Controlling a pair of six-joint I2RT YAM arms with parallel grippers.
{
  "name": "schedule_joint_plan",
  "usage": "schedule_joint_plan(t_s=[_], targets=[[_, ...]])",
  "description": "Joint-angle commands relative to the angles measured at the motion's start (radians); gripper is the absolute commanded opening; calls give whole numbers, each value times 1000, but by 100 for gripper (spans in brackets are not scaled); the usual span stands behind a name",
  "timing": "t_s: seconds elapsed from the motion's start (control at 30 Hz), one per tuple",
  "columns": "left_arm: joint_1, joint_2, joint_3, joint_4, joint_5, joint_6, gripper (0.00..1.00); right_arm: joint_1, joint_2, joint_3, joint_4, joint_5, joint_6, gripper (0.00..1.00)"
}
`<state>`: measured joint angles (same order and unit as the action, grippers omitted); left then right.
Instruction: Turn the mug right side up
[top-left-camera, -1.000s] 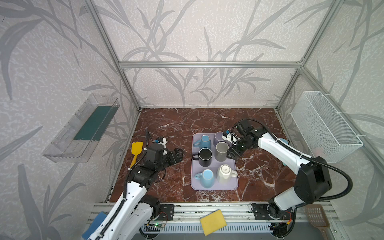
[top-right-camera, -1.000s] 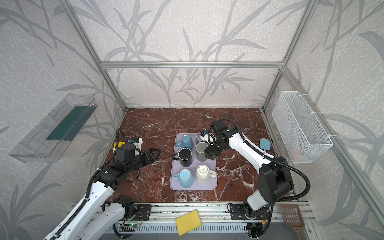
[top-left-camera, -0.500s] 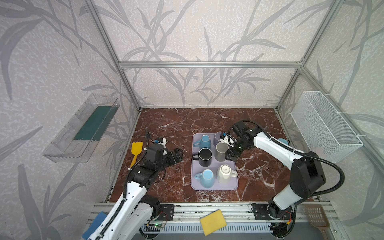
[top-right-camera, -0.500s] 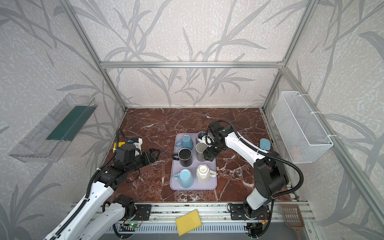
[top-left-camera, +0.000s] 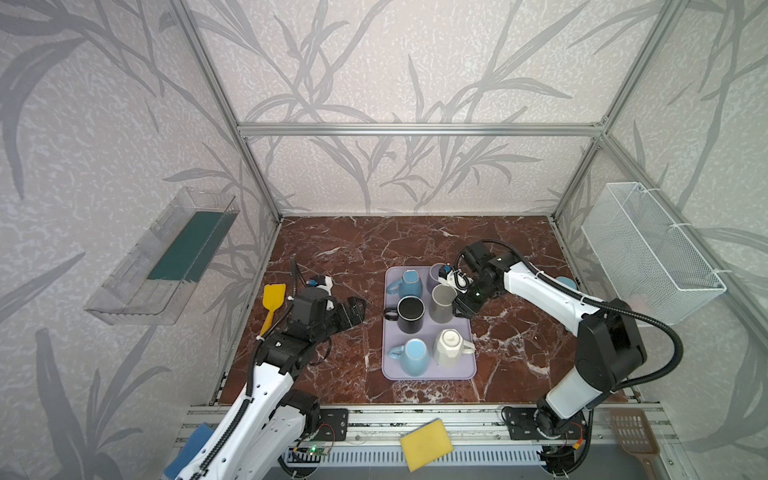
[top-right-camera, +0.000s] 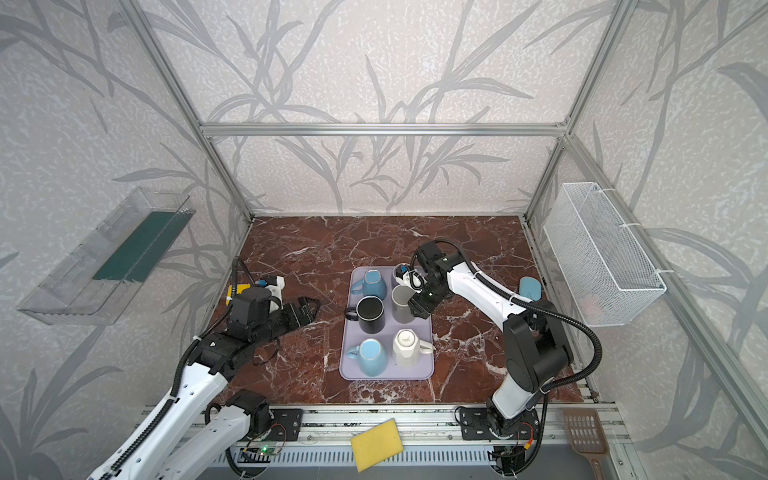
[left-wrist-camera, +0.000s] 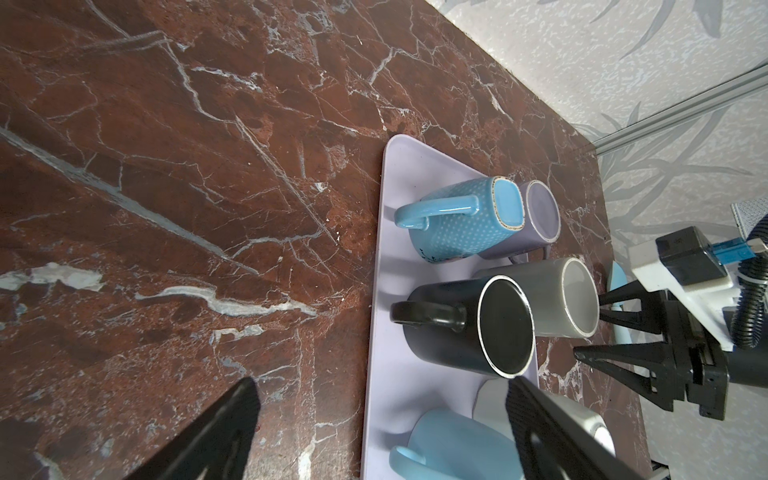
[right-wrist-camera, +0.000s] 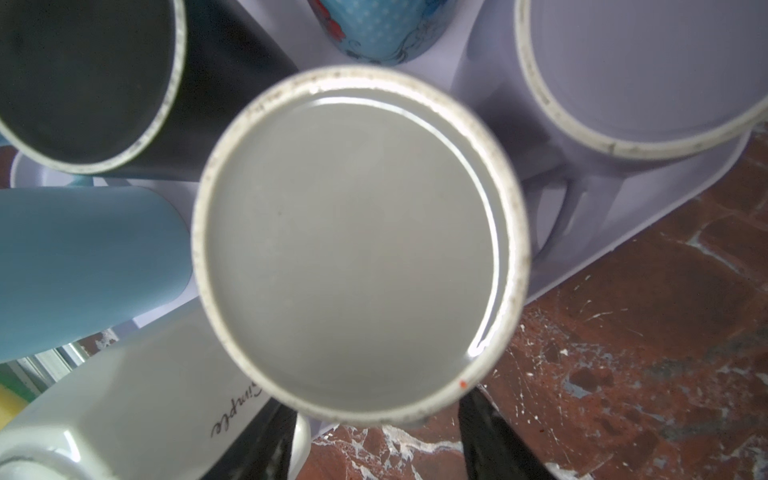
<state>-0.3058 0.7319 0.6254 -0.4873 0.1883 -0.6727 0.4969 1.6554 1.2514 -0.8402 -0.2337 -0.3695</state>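
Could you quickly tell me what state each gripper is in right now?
Left gripper: open, empty.
Right gripper: open beside the grey mug; no grip visible.

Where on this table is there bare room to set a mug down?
Bare marble runs between the tray and the back wall, and between the tray and the left hand. The tray is crowded, every spot taken. The right hand sits beside the grey mug.
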Motion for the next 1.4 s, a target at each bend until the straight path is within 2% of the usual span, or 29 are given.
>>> schedule_joint_plan(t_s=[0.0, 0.13, 0.53, 0.6, 0.67, 0.7, 0.87, 1.2, 1.37], targets=[[-3, -16, 2, -24, -15, 5, 95, 6, 13, 32, -22, 12, -11, 60], [-3, -19, 2, -28, -18, 5, 95, 8, 20, 36, -20, 12, -12, 55], [-3, -32, -1, -37, -24, 8, 95, 20, 46, 45, -23, 23, -19, 48], [-3, -33, -3, -37, -24, 9, 95, 20, 46, 45, -23, 23, -19, 39], [-3, -33, -3, -37, -24, 8, 95, 23, 46, 45, -23, 23, -19, 20], [-3, -32, -3, -39, -24, 8, 95, 24, 46, 45, -25, 23, -19, 17], [-3, -36, -4, -37, -24, 8, 95, 26, 46, 45, -28, 30, -17, 18], [-3, -43, -6, -40, -25, 7, 95, 31, 83, 48, -26, 43, -9, 25], [-3, -43, -6, -42, -26, 7, 95, 33, 84, 51, -22, 40, -8, 21]])
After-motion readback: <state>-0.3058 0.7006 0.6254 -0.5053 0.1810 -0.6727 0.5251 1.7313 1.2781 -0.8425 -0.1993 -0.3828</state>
